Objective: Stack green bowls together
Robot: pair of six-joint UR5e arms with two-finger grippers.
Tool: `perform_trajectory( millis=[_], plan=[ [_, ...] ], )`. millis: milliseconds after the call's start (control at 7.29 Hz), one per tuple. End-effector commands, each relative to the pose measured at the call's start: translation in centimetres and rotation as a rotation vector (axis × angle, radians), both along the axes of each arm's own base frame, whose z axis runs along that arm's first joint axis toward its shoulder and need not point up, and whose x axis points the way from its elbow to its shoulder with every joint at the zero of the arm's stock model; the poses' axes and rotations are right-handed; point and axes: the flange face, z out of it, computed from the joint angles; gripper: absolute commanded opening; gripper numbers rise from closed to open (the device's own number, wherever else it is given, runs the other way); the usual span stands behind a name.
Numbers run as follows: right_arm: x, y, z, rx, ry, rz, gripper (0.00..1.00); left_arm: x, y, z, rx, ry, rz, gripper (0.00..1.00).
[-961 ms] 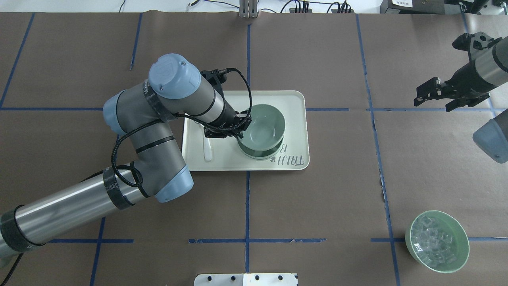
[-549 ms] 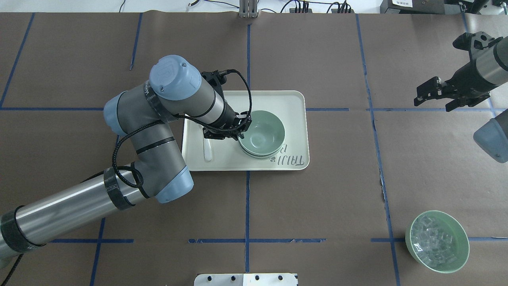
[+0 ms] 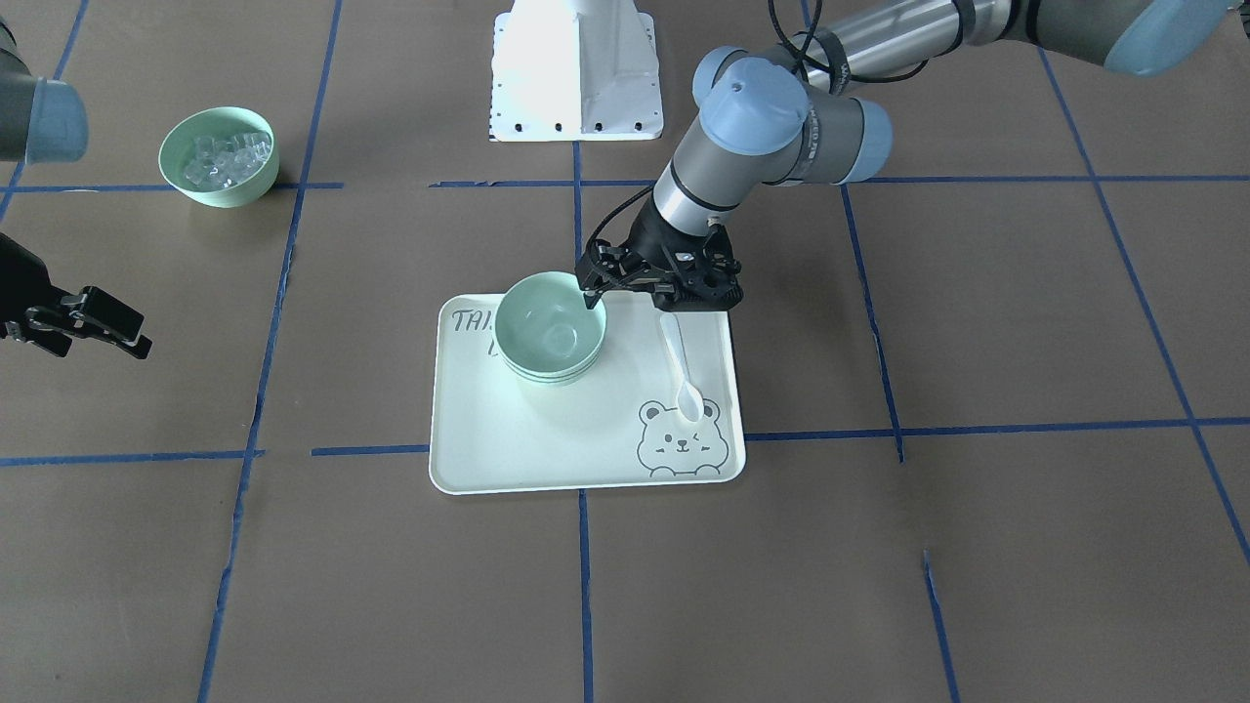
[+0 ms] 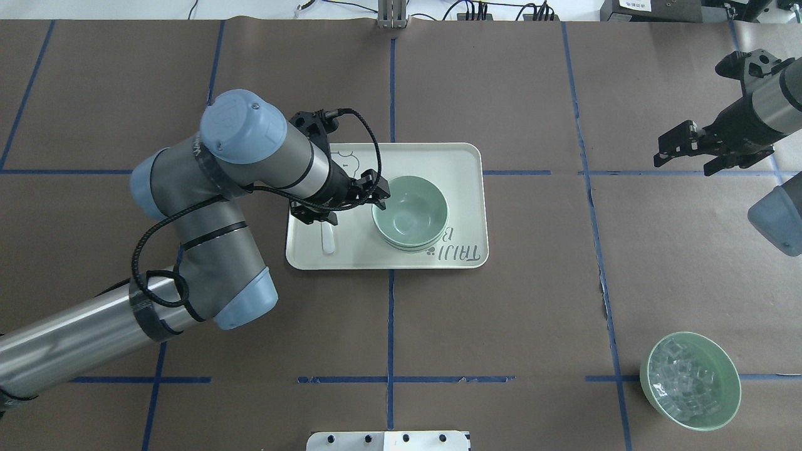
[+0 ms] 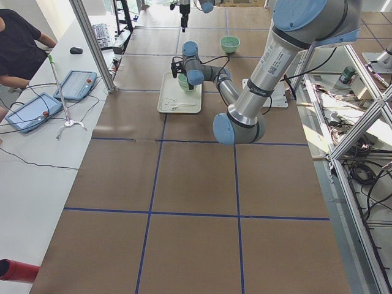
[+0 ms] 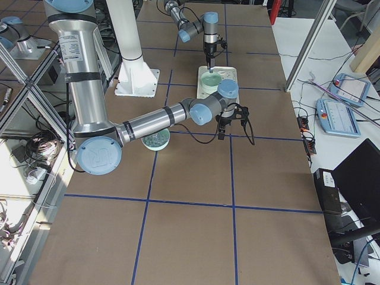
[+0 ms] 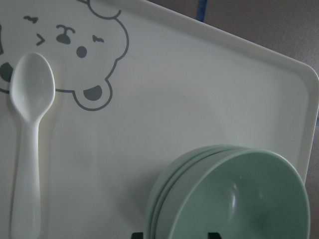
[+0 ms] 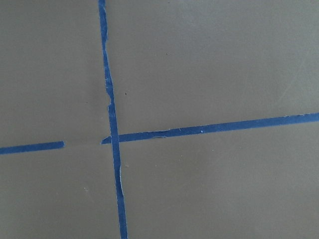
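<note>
Three pale green bowls (image 4: 410, 213) sit nested in one stack on the bear tray (image 4: 463, 163). The stack also shows in the front view (image 3: 549, 327) and in the left wrist view (image 7: 234, 194). My left gripper (image 4: 374, 195) is open and hangs just over the stack's left rim, holding nothing. In the left wrist view only its two dark tips show at the bottom edge, apart, either side of the rim. My right gripper (image 4: 680, 153) is open and empty, far off at the table's right side over bare paper.
A white spoon (image 4: 327, 238) lies on the tray left of the stack, under my left wrist. A brighter green bowl of clear cubes (image 4: 689, 381) stands at the near right. A white base plate (image 4: 388, 440) sits at the near edge.
My left gripper lowered the top bowl from a raised, tilted hold into the stack, let it go, and drew back to the left. The right arm has not moved.
</note>
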Motion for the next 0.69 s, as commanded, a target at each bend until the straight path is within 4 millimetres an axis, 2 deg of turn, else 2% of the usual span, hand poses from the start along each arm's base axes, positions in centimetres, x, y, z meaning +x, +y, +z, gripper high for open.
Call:
perform_trajectory(
  millis=[0, 137, 275, 412, 549],
  plan=[
    [3.1, -0.2, 1.7, 0.033, 0.016, -0.005, 1.0, -9.8, 0.0, 2.6, 0.184, -0.061, 0.008, 1.0],
    [5.7, -0.6, 3.6, 0.077, 0.045, -0.042, 1.0, -15.6, -1.2, 5.3, 0.247, -0.114, -0.02, 1.0],
    [9.0, -1.2, 5.2, 0.103, 0.088, -0.095, 1.0, -21.9, -2.1, 9.0, 0.314, -0.178, -0.033, 1.0],
    [11.8, -1.6, 6.5, 0.138, 0.116, -0.148, 1.0, -26.9, -2.6, 12.9, 0.378, -0.229, 0.017, 1.0],
    [14.5, -1.7, 7.8, 0.154, 0.13, -0.168, 1.0, -33.7, -3.4, 17.1, 0.458, -0.3, 0.044, 1.0]
  ],
)
